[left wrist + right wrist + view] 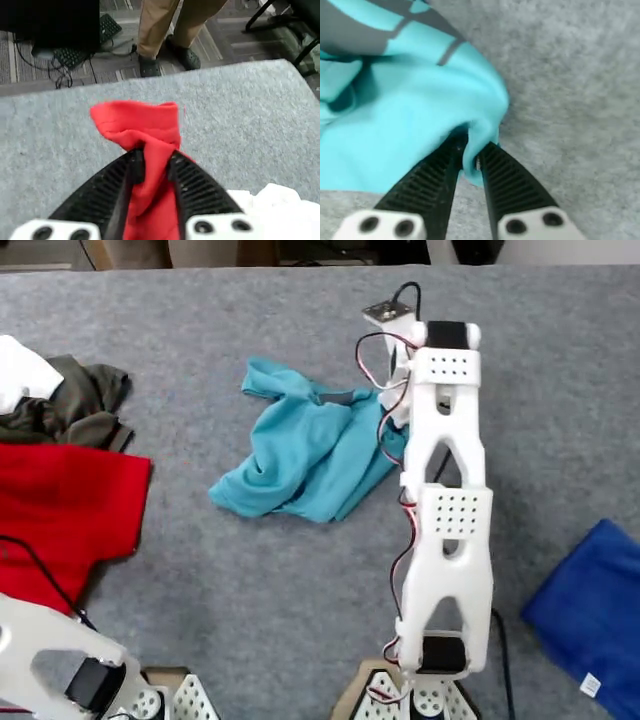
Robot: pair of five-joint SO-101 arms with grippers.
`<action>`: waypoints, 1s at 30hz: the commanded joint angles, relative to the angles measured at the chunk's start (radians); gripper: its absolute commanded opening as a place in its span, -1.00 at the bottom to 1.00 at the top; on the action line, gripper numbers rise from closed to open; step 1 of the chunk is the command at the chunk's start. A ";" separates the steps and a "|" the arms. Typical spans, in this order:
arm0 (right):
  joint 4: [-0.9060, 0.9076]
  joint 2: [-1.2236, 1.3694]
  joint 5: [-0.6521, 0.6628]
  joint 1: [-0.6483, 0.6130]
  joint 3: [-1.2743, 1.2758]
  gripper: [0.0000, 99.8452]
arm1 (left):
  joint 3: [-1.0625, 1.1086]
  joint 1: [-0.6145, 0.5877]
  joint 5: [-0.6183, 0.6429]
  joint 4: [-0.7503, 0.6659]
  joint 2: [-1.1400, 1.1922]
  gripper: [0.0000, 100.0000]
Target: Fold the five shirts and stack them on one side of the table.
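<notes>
Near left, my left gripper (150, 167) is clamped on a bunched fold of the red cloth shirt (137, 122). Near right lies the folded dark-blue shirt (590, 610); its small white tag (590, 684) is too small to read. Farther out, my right gripper (470, 160) pinches the crumpled teal shirt (410, 100) by its right edge, and the cloth sprawls leftward from it.

You've a teal shirt (310, 455) crumpled mid-table, a red shirt (60, 510) spread at left, an olive shirt (85, 405) and a white shirt (20, 375) bunched beyond it, a blue shirt (590, 615) folded far right.
</notes>
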 commanded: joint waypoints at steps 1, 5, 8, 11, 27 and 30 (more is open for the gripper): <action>0.014 -0.093 0.003 -0.033 0.002 -0.99 | -0.025 0.025 0.044 0.077 -0.024 -0.46; 0.014 -0.093 -0.002 -0.054 0.004 -0.99 | -0.046 0.078 0.077 0.196 -0.028 -0.42; 0.014 -0.093 -0.003 -0.065 0.004 -0.99 | -0.124 0.137 0.014 0.348 -0.028 -0.42; 0.014 -0.093 -0.005 -0.070 0.004 -0.99 | -0.149 0.216 -0.069 0.445 -0.024 -0.47; -0.025 0.002 -0.066 -0.065 -0.005 -0.99 | 0.775 0.468 -0.170 0.410 -0.309 -0.53; -0.031 0.016 -0.069 -0.067 -0.005 -0.99 | 0.901 0.465 -0.155 0.356 -0.344 -0.53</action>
